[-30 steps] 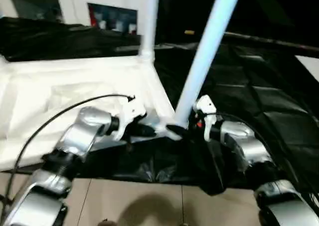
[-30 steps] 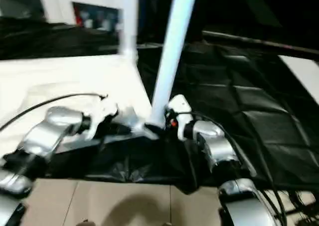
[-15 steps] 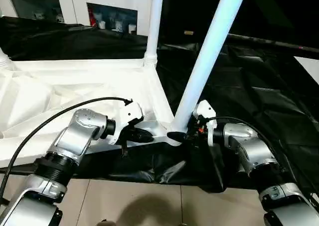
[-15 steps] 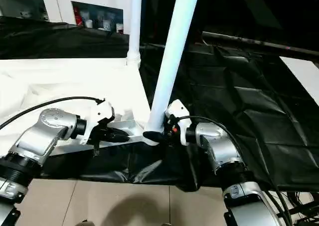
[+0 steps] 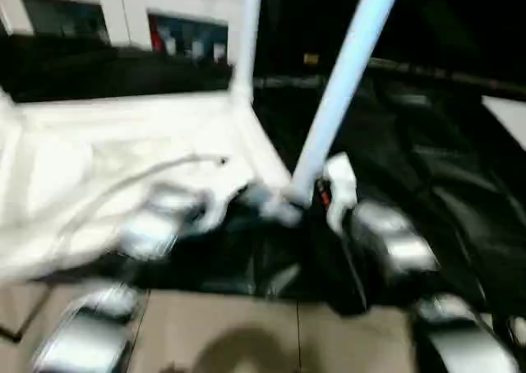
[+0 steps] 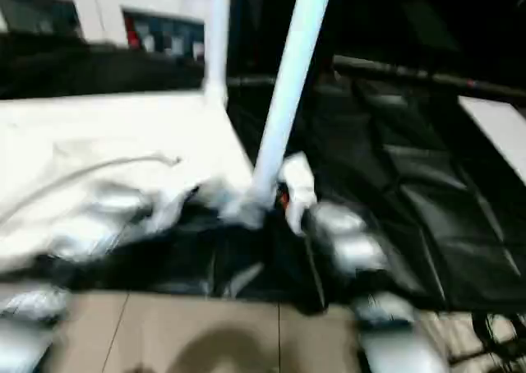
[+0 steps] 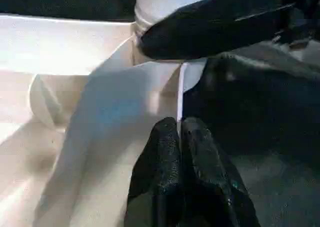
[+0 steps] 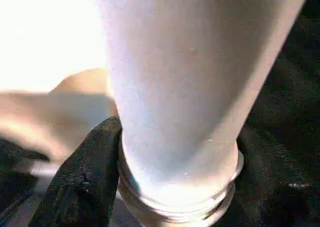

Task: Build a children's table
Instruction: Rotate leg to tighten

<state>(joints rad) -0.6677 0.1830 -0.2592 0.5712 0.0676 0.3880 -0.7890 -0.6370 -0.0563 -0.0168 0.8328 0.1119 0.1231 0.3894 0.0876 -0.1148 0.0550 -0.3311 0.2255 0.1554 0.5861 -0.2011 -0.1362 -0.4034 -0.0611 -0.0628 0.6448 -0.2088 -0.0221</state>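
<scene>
Status, head view:
- White table slab (image 5: 99, 143) lies underside up on the black-draped tabletop (image 5: 427, 143), taking up the 9 to 11 o'clock part of the view.
- Far leg (image 5: 245, 36) stands in the far corner, at about 11 o'clock from the near corner.
- Near leg (image 5: 341, 102) has its foot at the slab's near right corner. Its long axis isn't plumb; it leans up toward 1 o'clock.

Fingers:
- Right gripper (image 5: 311, 202) comes at the leg's foot from 4 o'clock. The fingers stand apart around the base. One finger (image 8: 85, 182) lies against the threaded collar (image 8: 175, 207); the other side is lost against the dark cloth. I read that as a grip on the near leg, low down at the collar.
- Left gripper (image 7: 179, 132) has its fingers closed, tips touching. They sit at the slab's thin rim just beside the same corner, with the leg's foot at about 3 o'clock from them. Can't tell whether the rim is pinched between the tips or they only rest there.

What the next move turns on (my judgement): the leg's axis against the socket's axis. The lean toward 1 o'clock suggests it isn't seated square. The right arm is the one on the leg, so straightening and pressing or twisting it home falls to it. The left arm is nearer the slab and looks better placed to brace the corner. The grip is low, so the long free end has plenty of leverage to tip.
</scene>
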